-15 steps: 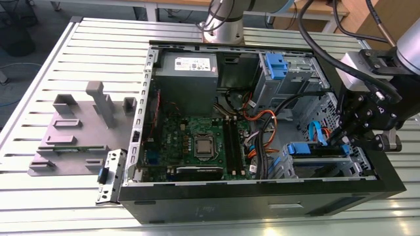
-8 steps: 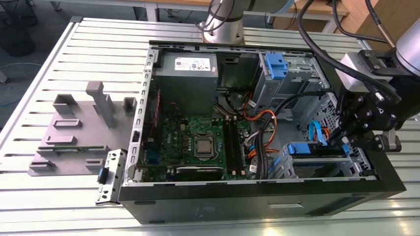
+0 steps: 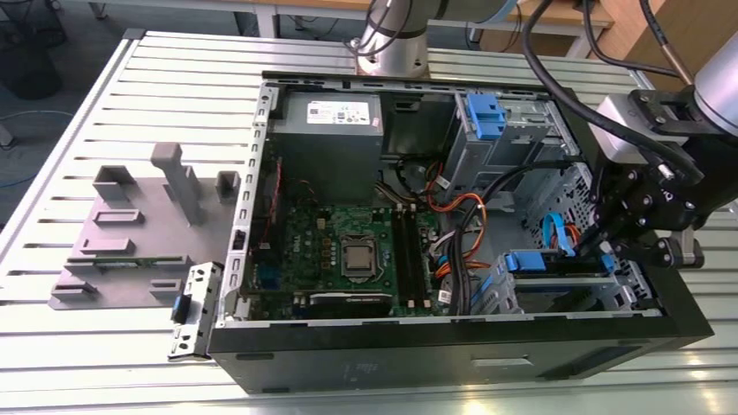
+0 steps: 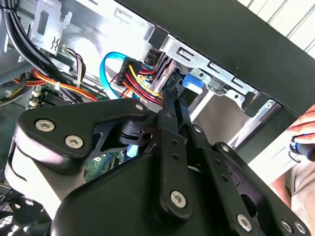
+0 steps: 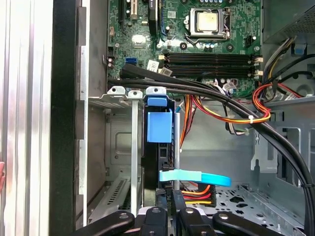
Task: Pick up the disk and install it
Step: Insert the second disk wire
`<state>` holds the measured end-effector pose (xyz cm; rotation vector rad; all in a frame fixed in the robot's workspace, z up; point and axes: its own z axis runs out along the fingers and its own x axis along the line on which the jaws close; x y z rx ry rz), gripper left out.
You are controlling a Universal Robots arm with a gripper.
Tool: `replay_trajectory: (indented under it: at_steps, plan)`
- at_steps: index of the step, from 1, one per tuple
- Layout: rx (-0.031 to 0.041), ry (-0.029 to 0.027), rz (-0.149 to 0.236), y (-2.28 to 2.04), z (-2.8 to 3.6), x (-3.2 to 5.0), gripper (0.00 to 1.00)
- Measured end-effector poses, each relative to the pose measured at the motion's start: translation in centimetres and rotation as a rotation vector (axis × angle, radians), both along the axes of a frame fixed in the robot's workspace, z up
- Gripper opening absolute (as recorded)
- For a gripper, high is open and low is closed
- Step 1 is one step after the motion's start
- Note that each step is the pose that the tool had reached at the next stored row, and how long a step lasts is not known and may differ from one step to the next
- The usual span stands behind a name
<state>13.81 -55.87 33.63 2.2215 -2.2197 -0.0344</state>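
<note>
The disk point(image 5: 158, 125) stands on edge in the drive cage at the front corner of the open computer case point(image 3: 461, 354). In the first wrist view I see its blue carrier tab and dark edge between the cage's metal rails. From the exterior view the same blue carrier point(image 3: 534, 261) shows at the case's lower right. My gripper point(image 4: 171, 83) reaches down into that bay, its black fingers point(image 4: 166, 118) drawn close together, tips right beside the blue carrier point(image 4: 193, 81). Nothing shows between the fingers. In the exterior view the gripper point(image 3: 602, 251) hangs just to the right of the carrier.
Bundled cables point(image 5: 221, 105) and a blue data cable point(image 5: 194, 177) cross beside the bay. The motherboard point(image 3: 346, 251) and grey power supply point(image 3: 328, 121) fill the case. A grey fixture plate point(image 3: 138, 225) and a metal bracket point(image 3: 190, 307) lie on the slatted table. A hand point(image 4: 304, 135) is outside the case.
</note>
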Motion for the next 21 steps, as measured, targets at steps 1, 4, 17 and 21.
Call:
replay_trajectory:
  at_steps: [1, 4, 17, 21]
  plan:
    - [0.0, 0.0, 0.0, 0.0, -0.02, 0.0, 0.16]
    - [-0.0001, 0.0, 0.0, -0.01, -0.04, 0.0, 0.16]
    - [-0.0002, 0.0, -0.015, -0.11, -0.11, 0.0, 0.16]
    - [-0.0001, 0.0, -0.018, -0.1, -0.14, 0.0, 0.16]
